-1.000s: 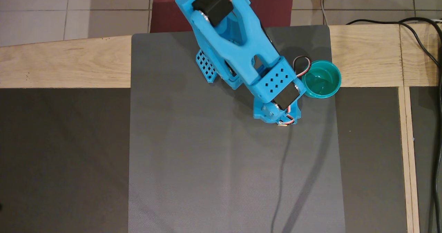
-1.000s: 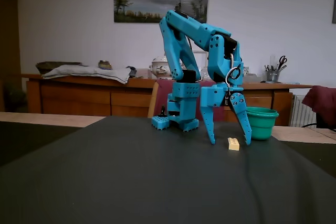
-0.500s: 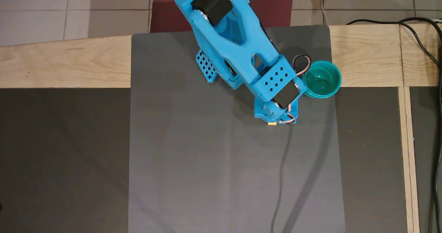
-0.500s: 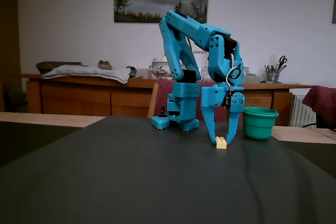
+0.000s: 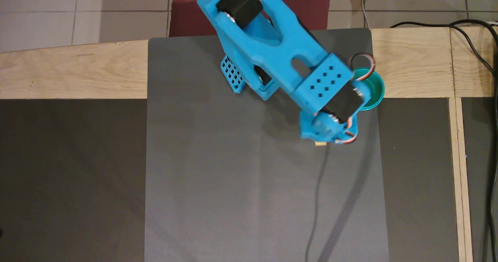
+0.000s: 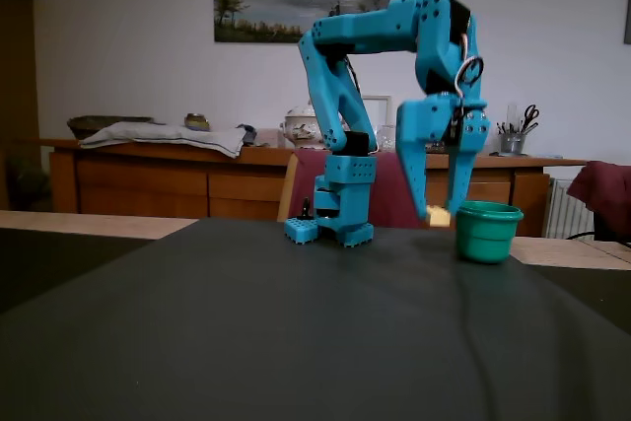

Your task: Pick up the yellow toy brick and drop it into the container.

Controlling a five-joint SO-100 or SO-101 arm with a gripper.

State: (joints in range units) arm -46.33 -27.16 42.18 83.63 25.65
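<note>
In the fixed view we see the gripper (image 6: 441,212) closed on the yellow toy brick (image 6: 439,215), raised above the grey mat (image 6: 246,322), just left of the container (image 6: 487,232), whose rim stands about level with it.

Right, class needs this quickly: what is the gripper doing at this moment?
Gripper: closed on the yellow toy brick, lifted off the mat, just left of the container in the fixed view.
</note>
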